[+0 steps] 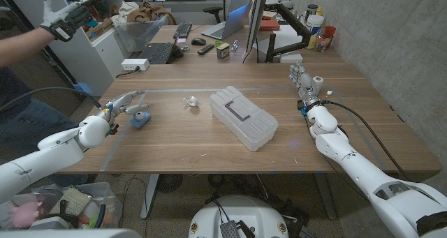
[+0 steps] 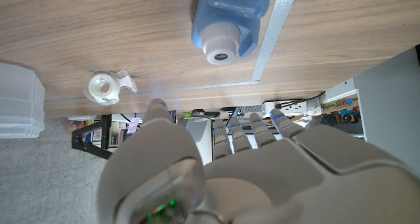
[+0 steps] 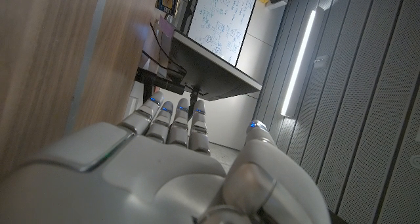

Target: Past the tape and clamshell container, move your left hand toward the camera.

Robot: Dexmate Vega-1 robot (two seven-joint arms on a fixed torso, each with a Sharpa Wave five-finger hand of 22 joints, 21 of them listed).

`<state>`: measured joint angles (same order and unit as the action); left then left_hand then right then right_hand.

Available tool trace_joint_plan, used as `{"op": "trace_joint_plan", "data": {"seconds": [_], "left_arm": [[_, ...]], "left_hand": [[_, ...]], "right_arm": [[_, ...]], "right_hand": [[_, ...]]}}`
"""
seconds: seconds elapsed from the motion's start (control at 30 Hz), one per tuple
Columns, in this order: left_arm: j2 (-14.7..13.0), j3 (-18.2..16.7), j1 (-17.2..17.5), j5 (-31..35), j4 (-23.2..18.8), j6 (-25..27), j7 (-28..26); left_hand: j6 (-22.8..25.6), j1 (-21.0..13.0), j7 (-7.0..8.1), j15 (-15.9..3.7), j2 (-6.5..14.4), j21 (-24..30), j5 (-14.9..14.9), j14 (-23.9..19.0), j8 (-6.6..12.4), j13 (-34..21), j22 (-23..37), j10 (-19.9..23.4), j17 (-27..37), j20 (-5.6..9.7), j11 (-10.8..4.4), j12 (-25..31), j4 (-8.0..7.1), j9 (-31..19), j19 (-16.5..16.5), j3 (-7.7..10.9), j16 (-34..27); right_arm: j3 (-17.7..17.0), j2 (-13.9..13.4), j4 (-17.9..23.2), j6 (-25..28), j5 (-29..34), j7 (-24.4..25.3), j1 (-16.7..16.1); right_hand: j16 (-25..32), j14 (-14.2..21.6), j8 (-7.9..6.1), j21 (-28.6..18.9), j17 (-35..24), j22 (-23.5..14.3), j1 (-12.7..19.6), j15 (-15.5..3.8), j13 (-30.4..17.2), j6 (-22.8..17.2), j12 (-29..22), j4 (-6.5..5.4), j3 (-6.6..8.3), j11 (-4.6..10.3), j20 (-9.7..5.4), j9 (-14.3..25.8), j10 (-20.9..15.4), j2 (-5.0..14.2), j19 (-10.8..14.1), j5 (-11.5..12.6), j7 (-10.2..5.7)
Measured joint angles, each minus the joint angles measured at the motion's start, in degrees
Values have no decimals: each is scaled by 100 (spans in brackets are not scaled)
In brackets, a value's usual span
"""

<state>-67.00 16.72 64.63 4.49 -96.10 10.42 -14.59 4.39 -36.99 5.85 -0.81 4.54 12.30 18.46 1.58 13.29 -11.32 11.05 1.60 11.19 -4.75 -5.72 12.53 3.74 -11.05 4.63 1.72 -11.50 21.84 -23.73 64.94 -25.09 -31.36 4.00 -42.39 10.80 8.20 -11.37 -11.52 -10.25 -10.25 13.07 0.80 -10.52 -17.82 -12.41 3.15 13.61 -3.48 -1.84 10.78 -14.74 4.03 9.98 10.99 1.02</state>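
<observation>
Fingers (image 1: 133,98) of the left hand (image 1: 120,105) spread, holding nothing, just beside the blue toy camera (image 1: 140,119). Small tape roll (image 1: 189,102) then clamshell container (image 1: 243,117) beyond it.

My left arm (image 1: 42,154): glossy white rounded shells, ball-shaped wrist joint, grey cable looping off behind it. My left hand (image 1: 126,102): pale grey segmented fingers; wrist view shows blue marks on fingers (image 2: 275,122), green light low in casing. My right arm (image 1: 356,161): same white shells, black cable trailing from wrist. My right hand (image 1: 302,81): grey-white, blue dots on fingertips (image 3: 172,115).
</observation>
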Motion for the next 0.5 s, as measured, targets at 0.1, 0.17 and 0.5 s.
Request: {"op": "trace_joint_plan", "data": {"seconds": [0.1,0.17,0.5], "left_arm": [[25,99,-22,-7,-3,6,-1],[47,144,-55,-8,-1,18,-3],[92,258,-131,-4,16,44,4]], "left_hand": [[0,0,0,0,0,0,0,0,0,0,0,0,0,0,0,0,23,0,0,23,0],[0,0,0,0,0,0,0,0,0,0,0,0,0,0,0,0,29,0,0,17,0],[0,-45,0,0,-1,0,0,0,0,-17,0,0,16,-19,0,0,47,0,20,0,0]], "right_arm": [[0,-11,-1,-11,-10,-30,0],[-2,-22,-1,-15,-12,-36,0],[-17,-74,51,-16,-12,-45,-13]], "right_hand": [[0,0,0,0,0,0,0,0,0,0,0,0,0,0,0,0,0,0,0,0,0],[0,0,0,0,0,0,0,0,0,0,0,0,0,0,0,0,0,0,0,0,0],[0,0,0,0,0,0,0,0,0,0,0,16,-17,0,0,0,0,0,0,0,0]]}}
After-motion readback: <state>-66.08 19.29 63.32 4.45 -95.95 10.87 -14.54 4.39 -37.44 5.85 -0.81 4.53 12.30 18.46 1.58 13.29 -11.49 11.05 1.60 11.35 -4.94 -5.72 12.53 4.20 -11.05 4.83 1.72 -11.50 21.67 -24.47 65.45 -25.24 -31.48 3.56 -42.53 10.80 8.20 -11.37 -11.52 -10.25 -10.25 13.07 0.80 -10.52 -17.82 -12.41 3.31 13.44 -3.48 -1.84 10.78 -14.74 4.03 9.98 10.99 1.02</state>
